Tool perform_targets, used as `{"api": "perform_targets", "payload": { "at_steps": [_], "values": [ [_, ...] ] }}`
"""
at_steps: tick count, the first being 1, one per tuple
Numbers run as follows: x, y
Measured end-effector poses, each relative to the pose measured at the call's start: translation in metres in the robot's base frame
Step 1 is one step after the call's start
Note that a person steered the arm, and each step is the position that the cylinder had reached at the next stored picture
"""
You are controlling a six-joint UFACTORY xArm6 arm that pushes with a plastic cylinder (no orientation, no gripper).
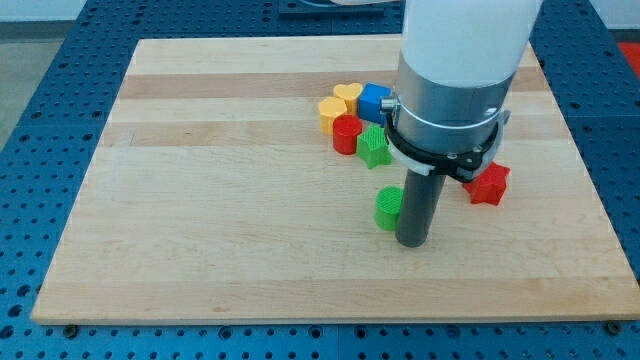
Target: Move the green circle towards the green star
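Observation:
The green circle (387, 208) lies on the wooden board (220, 200), below the block cluster. My tip (412, 241) touches the circle's right side, slightly toward the view's bottom. The green star (374, 146) sits above the circle at the cluster's lower right edge, a short gap away. The arm's body hides the right part of the cluster.
A red cylinder (346, 133), a yellow heart (347, 96), an orange block (329, 111) and a blue block (372, 101) cluster by the green star. A red star (487, 184) lies to the view's right, partly behind the arm.

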State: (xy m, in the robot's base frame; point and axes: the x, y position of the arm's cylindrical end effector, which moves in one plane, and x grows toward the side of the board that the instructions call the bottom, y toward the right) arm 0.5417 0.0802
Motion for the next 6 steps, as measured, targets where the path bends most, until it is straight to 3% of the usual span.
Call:
{"api": "perform_targets", "payload": {
  "at_steps": [6],
  "values": [
    [-0.018, -0.037]
  ]
}}
